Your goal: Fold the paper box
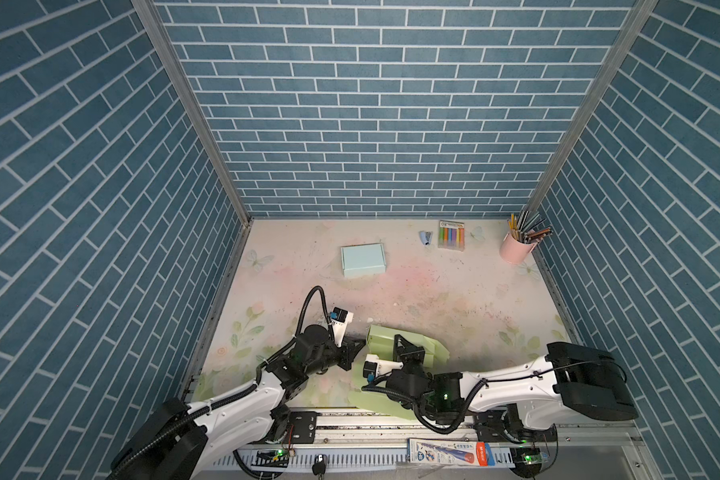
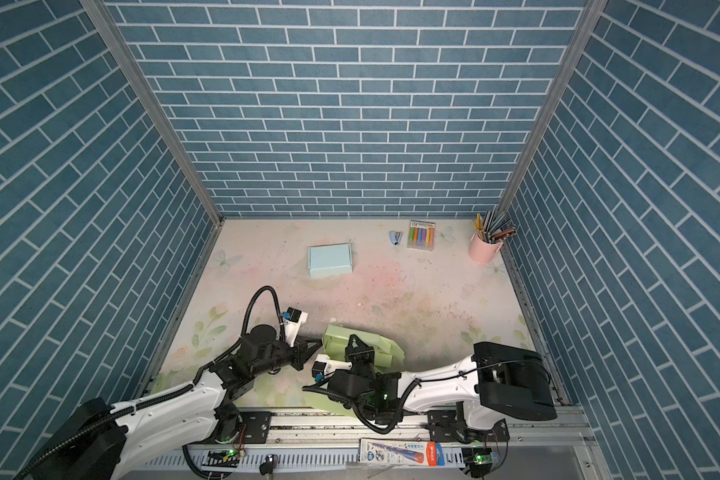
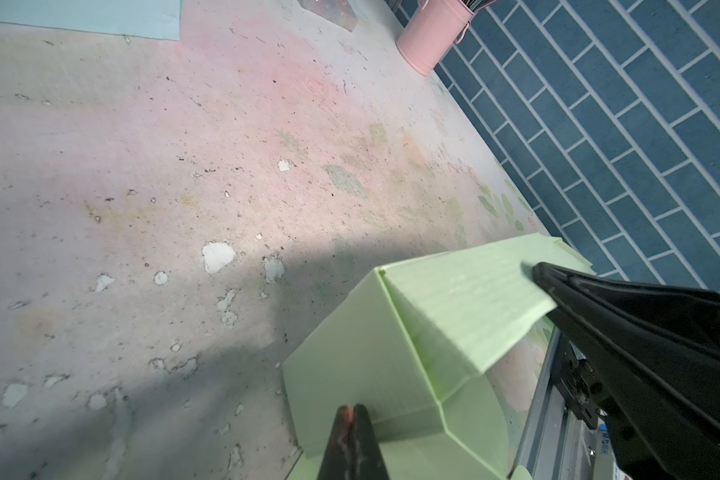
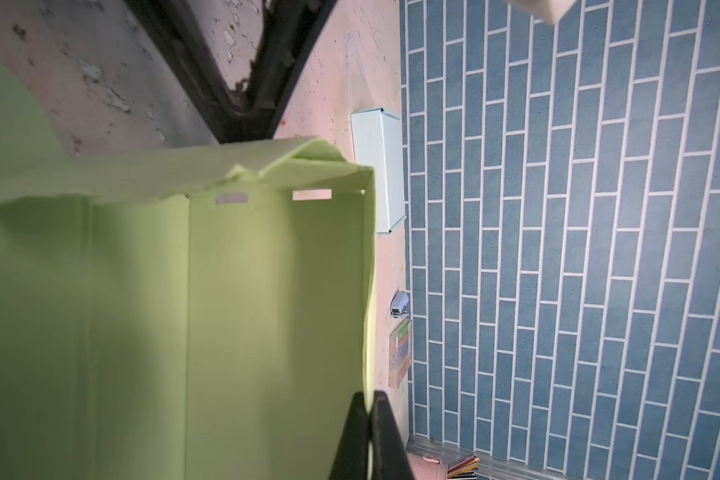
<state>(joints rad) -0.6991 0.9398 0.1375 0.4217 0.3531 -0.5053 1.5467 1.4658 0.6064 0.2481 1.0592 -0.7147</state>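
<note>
The paper box (image 1: 381,338) (image 2: 336,337) is pale green and partly folded, lying near the table's front middle with flaps spread toward the rail. My left gripper (image 1: 362,341) (image 2: 320,340) (image 3: 354,409) is shut with nothing between its fingers. Its tips rest against the outside of the box's (image 3: 350,370) left end wall. My right gripper (image 1: 399,337) (image 2: 353,337) (image 4: 368,400) is shut on the thin upright far wall of the box (image 4: 267,291). The left gripper's tip (image 4: 242,124) meets the folded end flap from outside.
A closed light blue box (image 1: 363,259) sits toward the back left. A small stapler (image 1: 425,238), a marker pack (image 1: 451,235) and a pink cup of pencils (image 1: 516,249) line the back right. A printed pack (image 1: 449,452) lies on the front rail. Brick walls enclose three sides.
</note>
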